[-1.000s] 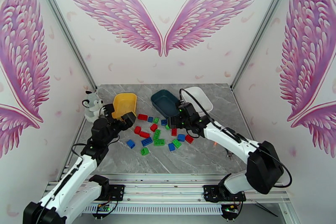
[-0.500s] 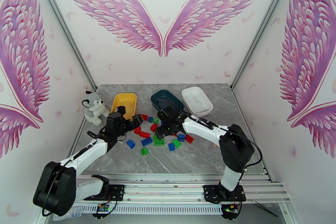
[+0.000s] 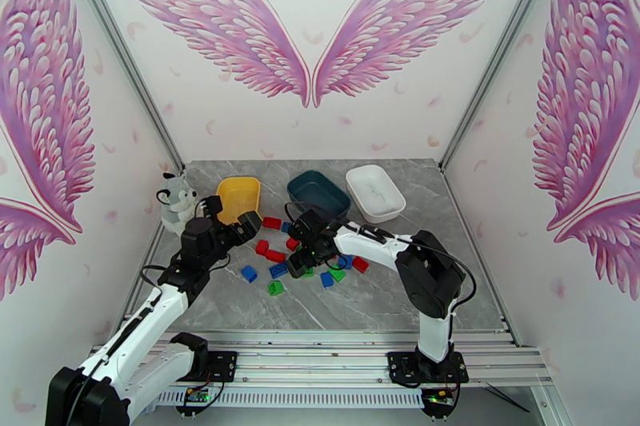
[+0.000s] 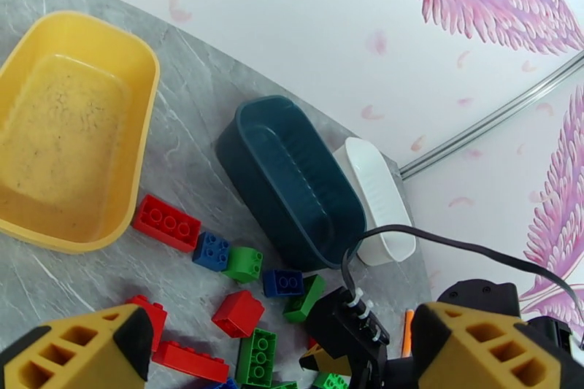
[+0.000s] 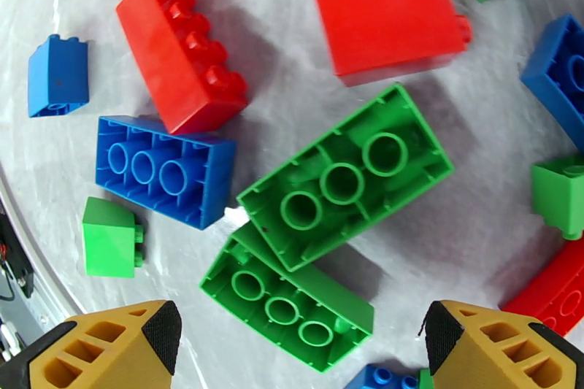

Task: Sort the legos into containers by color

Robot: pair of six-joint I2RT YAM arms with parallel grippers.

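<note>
- Grey marbled table (image 3: 384, 292) carries the legos (image 3: 304, 252), which we see scattered loose in a cluster at its middle, just in front of the three trays.
- We find the yellow tray (image 3: 238, 197) at the far left, the teal tray (image 3: 318, 192) in the middle and the white tray (image 3: 374, 192) just beside it on the right.
- Every brick we can make out lies on the table, outside the trays.
- We see the left gripper (image 3: 246, 223) hovering near the yellow tray's near end, at the left edge of the cluster. Its fingers (image 4: 80, 350) are spread wide and hold nothing.
- We see the right gripper (image 3: 298, 260) pointing down over the middle of the cluster. Its fingers (image 5: 504, 347) stand wide apart and grip nothing.
- Below it lie two long green bricks with their hollow undersides up, the upper green brick (image 5: 343, 179) overlapping the lower green brick (image 5: 288, 303).
- A blue brick (image 5: 164, 170), also upside down, sits just beside them, and a red brick (image 5: 182, 55) rests on its side against it.
- We note a husky toy (image 3: 176, 202) at the table's left edge, beside the yellow tray.
</note>
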